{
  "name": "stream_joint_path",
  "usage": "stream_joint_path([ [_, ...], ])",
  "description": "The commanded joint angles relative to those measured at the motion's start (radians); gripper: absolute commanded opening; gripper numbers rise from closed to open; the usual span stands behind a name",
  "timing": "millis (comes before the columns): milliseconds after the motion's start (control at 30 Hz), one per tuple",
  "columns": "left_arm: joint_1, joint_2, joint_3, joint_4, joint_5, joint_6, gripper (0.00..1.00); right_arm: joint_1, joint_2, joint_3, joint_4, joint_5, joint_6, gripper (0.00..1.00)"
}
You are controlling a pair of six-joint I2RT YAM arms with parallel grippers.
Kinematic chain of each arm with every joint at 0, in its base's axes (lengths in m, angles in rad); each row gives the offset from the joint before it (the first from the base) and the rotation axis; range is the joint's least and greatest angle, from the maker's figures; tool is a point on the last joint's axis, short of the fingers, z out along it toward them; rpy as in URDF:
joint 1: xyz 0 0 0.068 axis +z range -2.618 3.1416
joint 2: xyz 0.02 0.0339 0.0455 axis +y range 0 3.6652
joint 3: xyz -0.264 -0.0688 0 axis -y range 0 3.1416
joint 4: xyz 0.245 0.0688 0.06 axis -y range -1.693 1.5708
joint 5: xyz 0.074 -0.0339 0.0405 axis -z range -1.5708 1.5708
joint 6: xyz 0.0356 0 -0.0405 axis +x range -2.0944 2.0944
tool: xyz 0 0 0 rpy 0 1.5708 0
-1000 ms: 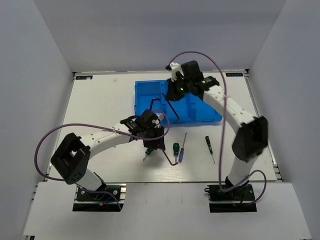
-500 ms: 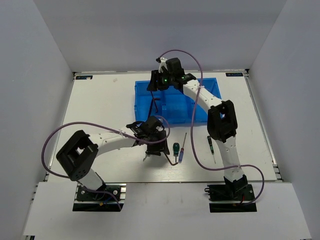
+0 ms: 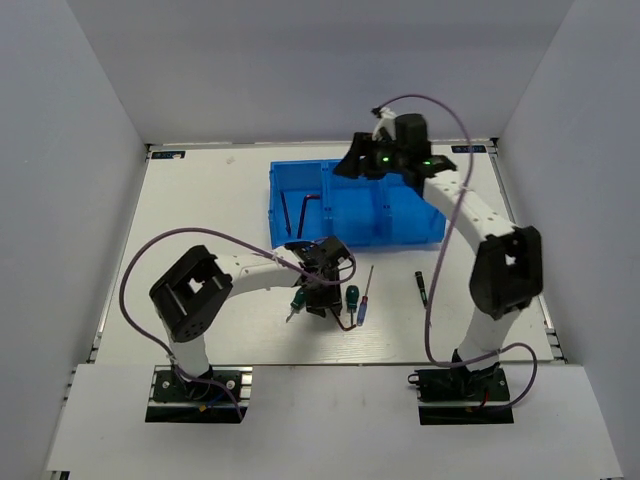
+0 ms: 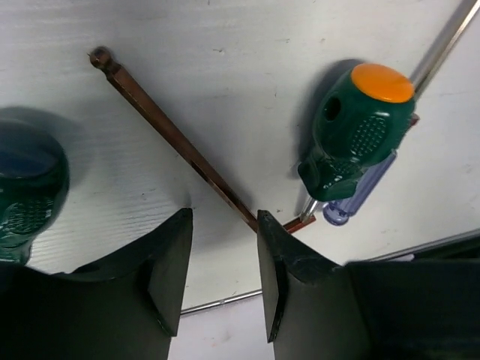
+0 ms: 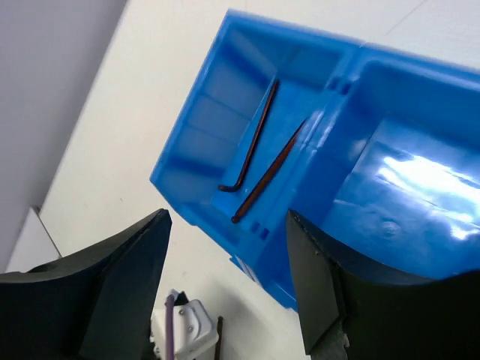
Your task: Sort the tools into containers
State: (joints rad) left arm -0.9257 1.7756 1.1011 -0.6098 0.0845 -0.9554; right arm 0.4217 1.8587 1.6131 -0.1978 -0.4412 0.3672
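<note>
Blue tray (image 3: 420, 225) up top: two hex keys (image 3: 288, 210) already in its L bin, screwdrivers (image 3: 352, 296) still on table (image 3: 200, 200).

L wrist: left gripper (image 4: 223, 217) low, jaws half apart, straddling loose hex key (image 4: 180, 142), no grip yet.

R wrist: right gripper (image 5: 225, 225) above tray, fingers wide, empty.

One blue tray (image 3: 350, 215) of three compartments. Three hex keys (image 5: 253, 139) (image 5: 271, 171) (image 4: 180, 142) — two in its nine-o'clock compartment, one outside. Two stubby green-handled screwdrivers (image 4: 356, 131) (image 4: 26, 184), one slim blue-handled screwdriver (image 3: 365, 297) — and one slim dark-handled screwdriver (image 3: 421, 285).
</note>
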Motion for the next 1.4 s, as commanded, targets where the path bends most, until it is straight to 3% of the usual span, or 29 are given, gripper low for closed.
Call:
stream_joint_path([
  [0, -0.021, 0.031, 0.051, -0.044, -0.060, -0.023, 0.50, -0.072, -0.142, -0.121, 0.077, -0.047, 0.032, 0.69],
  [200, -0.051, 0.185, 0.155, -0.133, -0.106, -0.014, 0.40, -0.176, -0.322, -0.318, 0.077, -0.113, 0.016, 0.69],
  [333, -0.070, 0.183, 0.144, -0.154, -0.117, -0.014, 0.10, -0.225, -0.433, -0.425, 0.072, -0.151, 0.025, 0.70],
  [433, -0.070, 0.147, 0.134, -0.192, -0.137, -0.014, 0.00, -0.267, -0.475, -0.485, 0.069, -0.183, 0.033, 0.70],
  [600, -0.079, 0.075, 0.235, -0.307, -0.258, 0.024, 0.00, -0.328, -0.517, -0.550, 0.002, -0.278, -0.016, 0.70],
  [733, -0.065, 0.022, 0.353, -0.396, -0.371, 0.063, 0.00, -0.345, -0.536, -0.564, -0.110, -0.335, -0.193, 0.66],
  [833, -0.042, -0.004, 0.463, -0.438, -0.515, 0.081, 0.00, -0.350, -0.544, -0.581, -0.235, -0.375, -0.329, 0.41],
  [867, -0.042, -0.004, 0.480, -0.438, -0.537, 0.099, 0.00, -0.348, -0.552, -0.597, -0.297, -0.375, -0.394, 0.20],
  [967, 0.016, 0.011, 0.546, -0.438, -0.610, 0.124, 0.00, -0.344, -0.564, -0.665, -0.351, -0.347, -0.500, 0.02],
  [1000, 0.048, 0.024, 0.575, -0.450, -0.655, 0.133, 0.00, -0.342, -0.570, -0.689, -0.380, -0.338, -0.563, 0.02],
  [1167, 0.172, 0.087, 0.649, -0.450, -0.716, 0.168, 0.00, -0.347, -0.585, -0.754, -0.431, -0.153, -0.640, 0.30],
  [1200, 0.192, 0.099, 0.675, -0.435, -0.726, 0.184, 0.00, -0.348, -0.607, -0.766, -0.436, -0.133, -0.648, 0.43],
  [1300, 0.266, 0.143, 0.733, -0.377, -0.715, 0.279, 0.00, -0.337, -0.638, -0.817, -0.408, -0.024, -0.657, 0.57],
  [1367, 0.315, 0.180, 0.782, -0.354, -0.691, 0.341, 0.00, -0.340, -0.636, -0.848, -0.384, 0.065, -0.648, 0.61],
])
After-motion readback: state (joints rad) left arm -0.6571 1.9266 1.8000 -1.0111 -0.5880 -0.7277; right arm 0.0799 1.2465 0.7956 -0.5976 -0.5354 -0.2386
